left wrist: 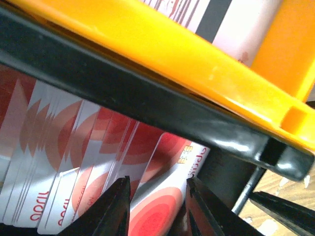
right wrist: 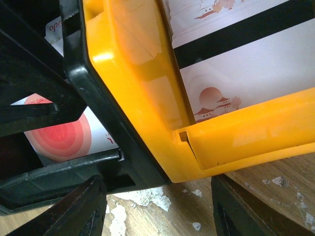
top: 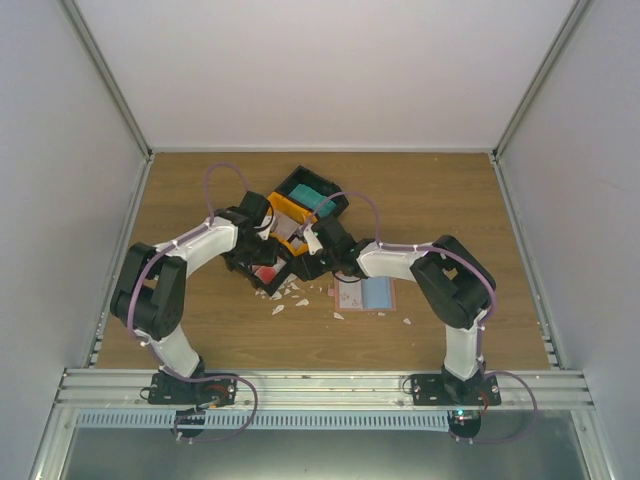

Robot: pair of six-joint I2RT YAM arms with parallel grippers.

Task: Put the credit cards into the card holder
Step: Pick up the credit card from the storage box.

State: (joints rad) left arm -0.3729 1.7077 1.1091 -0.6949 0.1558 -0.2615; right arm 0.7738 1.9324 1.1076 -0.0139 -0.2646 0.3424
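Nearest the bases, the card holder (top: 378,293) lies apparently opened on the worktop (top: 200,340), well apart from the cards, with white scraps (top: 288,296) strewn near it. Beyond, the left pincer (left wrist: 158,183) straddles one red-ringed card (left wrist: 162,157) among the credit cards (left wrist: 64,147) ranked in the black-and-orange tray (right wrist: 128,88), evidently to draw it out; it is not clenched on that card. The right pincer (right wrist: 156,186) stands released at the tray's corner, probably positioned to steady it
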